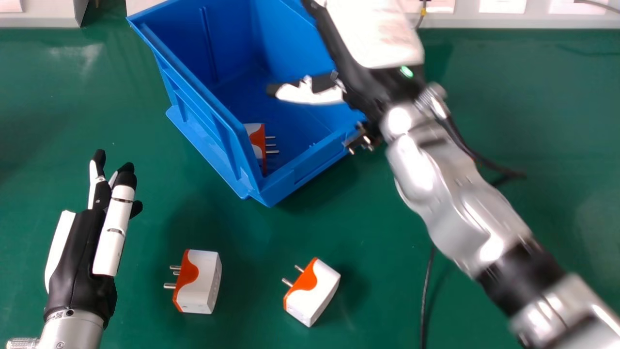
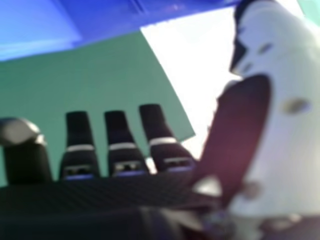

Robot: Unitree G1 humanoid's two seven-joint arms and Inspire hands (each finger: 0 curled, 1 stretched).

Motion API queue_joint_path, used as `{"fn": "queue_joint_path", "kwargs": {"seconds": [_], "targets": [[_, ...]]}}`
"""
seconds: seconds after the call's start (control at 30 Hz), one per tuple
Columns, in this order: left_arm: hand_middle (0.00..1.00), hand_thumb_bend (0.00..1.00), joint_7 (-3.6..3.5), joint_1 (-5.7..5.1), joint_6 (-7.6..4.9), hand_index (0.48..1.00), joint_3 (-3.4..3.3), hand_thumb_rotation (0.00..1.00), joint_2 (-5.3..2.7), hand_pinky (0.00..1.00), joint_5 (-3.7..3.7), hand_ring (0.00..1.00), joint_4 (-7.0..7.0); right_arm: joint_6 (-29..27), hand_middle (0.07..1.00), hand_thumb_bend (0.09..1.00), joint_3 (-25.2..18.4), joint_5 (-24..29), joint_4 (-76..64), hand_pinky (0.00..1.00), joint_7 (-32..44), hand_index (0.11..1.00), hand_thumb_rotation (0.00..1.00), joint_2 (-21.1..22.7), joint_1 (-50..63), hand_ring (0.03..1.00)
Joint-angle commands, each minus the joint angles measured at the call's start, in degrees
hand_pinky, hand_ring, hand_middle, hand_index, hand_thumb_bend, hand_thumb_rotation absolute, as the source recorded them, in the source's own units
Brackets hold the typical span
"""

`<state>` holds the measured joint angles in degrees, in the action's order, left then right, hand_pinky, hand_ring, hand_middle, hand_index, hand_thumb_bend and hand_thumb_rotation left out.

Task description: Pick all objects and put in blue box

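Note:
Over the right side of the blue box (image 1: 215, 123), my right hand (image 1: 378, 34) has its thumb stretched across the box's interior. The right hand view shows straight fingers of the right hand (image 2: 122, 150) holding nothing, with the blue box (image 2: 100, 22) beyond. One white and orange plug adapter (image 1: 256, 140) lies inside the box, partly hidden by its wall. Two more sit on the green table: one adapter (image 1: 201, 281) with its pins pointing left, and another adapter (image 1: 315, 293) tilted. My left hand (image 1: 80, 252) is open left of them, touching neither.
The green table (image 1: 523, 97) extends around the box. A dark cable (image 1: 427, 291) runs along the table beneath the right forearm. Pale panels with white papers (image 1: 503, 6) line the far table edge.

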<state>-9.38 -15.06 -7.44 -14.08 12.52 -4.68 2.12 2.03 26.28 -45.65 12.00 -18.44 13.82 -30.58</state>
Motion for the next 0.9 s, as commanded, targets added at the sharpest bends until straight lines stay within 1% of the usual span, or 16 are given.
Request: {"fn": "queue_joint_path", "kwargs": {"seconds": [0.0,0.03,0.17,0.27,0.33,0.4,0.47,0.5,0.57,0.63,0.73,0.8,0.87], "targets": [[0.97,0.44,-0.35,0.53,-0.66,0.998,-0.68,1.00,0.76,0.92,-0.87,0.97,0.39,-0.4,0.868,0.504,-2.0,-1.5,-9.6,0.71,-1.3,0.822,0.35,1.3,5.8,0.848],[0.97,0.44,-0.45,0.53,-0.67,0.999,-0.76,1.00,0.75,0.92,-0.87,0.97,0.39,-0.4,0.867,0.503,-2.3,-1.7,-11.5,0.72,-1.2,0.825,0.35,1.5,7.5,0.851],[0.98,0.44,-0.93,0.19,-0.49,1.000,-0.95,1.00,0.58,0.93,-1.39,0.98,0.86,-2.3,0.869,0.498,-3.1,-2.7,-19.5,0.73,-2.4,0.837,0.34,2.3,16.9,0.857],[0.98,0.45,-1.10,0.04,-0.95,1.000,-0.97,1.00,0.49,0.94,-1.62,0.98,0.40,-5.2,0.870,0.491,-3.1,-3.4,-24.2,0.73,-5.1,0.845,0.34,2.9,25.4,0.859],[0.98,0.45,-1.74,0.17,-1.96,1.000,-1.09,1.00,0.65,0.94,-1.91,0.98,-0.45,-7.3,0.869,0.492,-2.4,-4.5,-26.4,0.73,-7.6,0.845,0.34,3.5,32.3,0.858],[0.98,0.45,-2.38,0.25,-2.93,1.000,-1.19,1.00,0.81,0.94,-2.15,0.98,-1.29,-8.6,0.869,0.492,-2.1,-5.8,-27.5,0.73,-8.8,0.845,0.34,3.7,36.8,0.858],[0.98,0.44,-3.17,0.20,-3.89,1.000,-1.26,1.00,1.03,0.95,-2.48,0.98,-1.91,-9.0,0.867,0.494,-1.3,-7.5,-28.3,0.73,-9.3,0.843,0.33,4.1,41.8,0.856],[0.98,0.43,-3.56,0.29,-4.46,1.000,-1.32,1.00,1.13,0.95,-2.62,0.99,-2.52,-9.0,0.864,0.496,-1.0,-8.1,-28.3,0.73,-9.1,0.840,0.33,4.2,44.1,0.853],[0.99,0.39,-4.02,0.56,-5.53,1.000,-1.42,1.00,1.28,0.96,-2.65,0.99,-3.74,-8.6,0.850,0.505,-0.4,-8.9,-28.0,0.71,-8.2,0.828,0.32,4.3,47.1,0.835],[0.99,0.38,-4.10,0.73,-6.04,1.000,-1.52,1.00,1.38,0.96,-2.58,0.99,-4.33,-7.9,0.846,0.508,0.1,-9.7,-27.4,0.71,-7.2,0.825,0.32,4.1,48.8,0.831],[0.99,0.36,-3.85,0.98,-6.54,1.000,-1.57,1.00,1.35,0.96,-2.37,0.99,-4.94,-6.6,0.836,0.513,1.0,-10.9,-25.9,0.69,-6.0,0.815,0.32,3.1,49.8,0.818],[0.99,0.36,-3.68,1.00,-6.77,1.000,-1.55,1.00,1.43,0.96,-2.19,0.99,-5.14,-6.0,0.830,0.512,1.8,-11.7,-24.9,0.69,-5.8,0.809,0.33,2.4,50.0,0.811],[0.99,0.36,-3.58,0.89,-6.75,1.000,-1.51,1.00,1.51,0.96,-2.13,0.99,-4.91,-5.6,0.828,0.509,2.5,-12.5,-23.3,0.68,-6.3,0.806,0.34,1.7,49.8,0.808]]}}
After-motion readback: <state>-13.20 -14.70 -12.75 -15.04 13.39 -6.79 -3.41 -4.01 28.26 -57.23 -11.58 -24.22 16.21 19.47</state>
